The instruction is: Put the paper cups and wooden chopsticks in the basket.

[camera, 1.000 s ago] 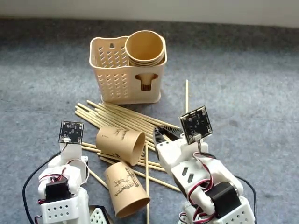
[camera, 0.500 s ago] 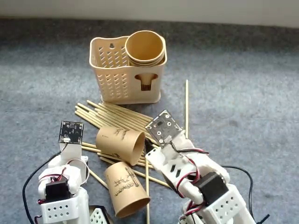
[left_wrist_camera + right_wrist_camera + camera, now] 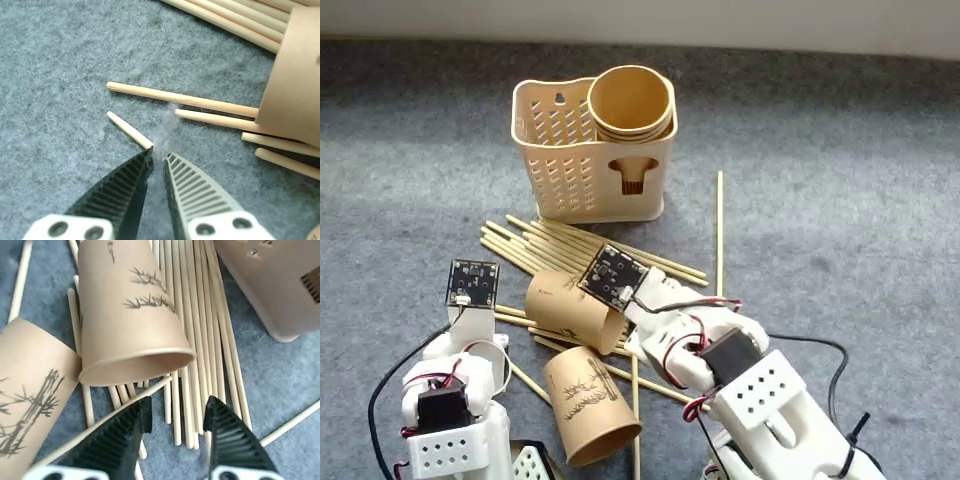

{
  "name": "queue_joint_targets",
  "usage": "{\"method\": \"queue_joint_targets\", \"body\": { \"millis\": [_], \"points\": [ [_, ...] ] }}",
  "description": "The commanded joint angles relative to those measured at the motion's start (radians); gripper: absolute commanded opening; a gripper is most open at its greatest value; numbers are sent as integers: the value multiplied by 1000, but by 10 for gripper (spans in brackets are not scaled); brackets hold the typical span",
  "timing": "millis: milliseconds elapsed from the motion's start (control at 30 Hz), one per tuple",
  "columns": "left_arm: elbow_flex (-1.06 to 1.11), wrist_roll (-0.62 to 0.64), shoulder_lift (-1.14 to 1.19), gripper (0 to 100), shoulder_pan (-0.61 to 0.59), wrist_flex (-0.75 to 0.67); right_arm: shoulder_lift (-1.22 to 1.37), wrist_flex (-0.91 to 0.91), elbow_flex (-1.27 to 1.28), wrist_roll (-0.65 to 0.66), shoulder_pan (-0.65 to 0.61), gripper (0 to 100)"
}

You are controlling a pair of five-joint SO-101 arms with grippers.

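Note:
The cream basket (image 3: 582, 165) stands at the back with stacked paper cups (image 3: 630, 100) in one compartment. Wooden chopsticks (image 3: 582, 252) lie fanned on the carpet before it. Two paper cups lie on their sides: one (image 3: 572, 308) on the chopsticks, another (image 3: 588, 400) nearer the arms. My right gripper (image 3: 177, 412) is open just off the rim of the first cup (image 3: 131, 315), above the chopsticks (image 3: 195, 340). My left gripper (image 3: 158, 155) rests shut at the near left, its tips beside a chopstick end (image 3: 129, 130).
Grey carpet covers the whole floor. One chopstick (image 3: 720, 230) lies apart to the right of the pile. The basket's corner (image 3: 280, 285) is close to my right gripper. The carpet is bare to the far right and far left.
My right arm has swung left and down, from beside the chopsticks to the rim of the lying cup. The left arm has stayed still.

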Motion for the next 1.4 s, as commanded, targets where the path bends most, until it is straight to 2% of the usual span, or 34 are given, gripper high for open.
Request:
{"method": "queue_joint_targets", "body": {
  "millis": [0, 233, 500, 1033, 1233, 1367],
  "points": [
    [19, -2, -4, 53, -7, 5, 4, -79, -12, 68, -5, 177],
    [19, -2, -4, 53, -7, 5, 5, -140, -7, 164, -10, 177],
    [19, -2, -4, 53, -7, 5, 7, -163, -5, 196, -70, 177],
    [19, -2, -4, 53, -7, 5, 13, -128, -4, 279, -64, 177],
    [19, -2, -4, 53, -7, 5, 232, -142, -19, 281, -59, 177],
    [19, -2, -4, 53, -7, 5, 346, -147, -150, 273, -42, 177]
  ]
}}
